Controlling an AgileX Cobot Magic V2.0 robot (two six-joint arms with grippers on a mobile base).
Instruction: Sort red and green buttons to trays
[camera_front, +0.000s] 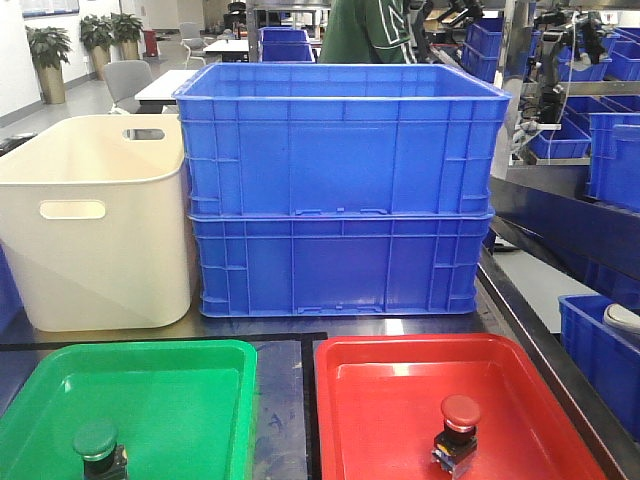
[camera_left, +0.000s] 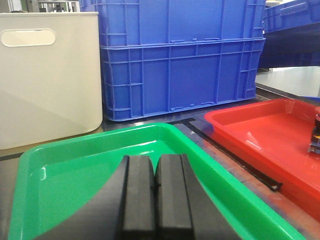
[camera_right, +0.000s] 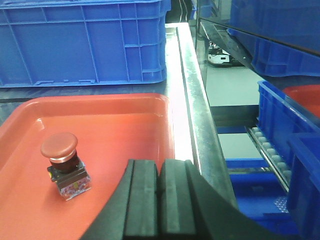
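Over the glossy green plastic tray (camera_left: 60, 170), left tool (camera_left: 155, 186) has its black pads pressed together, holding nothing. Right tool (camera_right: 159, 192) is likewise closed and empty above the glossy red plastic tray (camera_right: 115, 125). Red-capped mushroom push button (camera_right: 64, 165) stands upright in the red tray; green-capped push button (camera_front: 98, 448) stands in the green tray. Behind on the desk (camera_front: 285, 400): stacked deep blue crates (camera_front: 340, 190), cream tub with handle holes (camera_front: 95, 220).

Stacked blue crates (camera_front: 340, 190) and cream tub (camera_front: 95, 225) wall off the rear.
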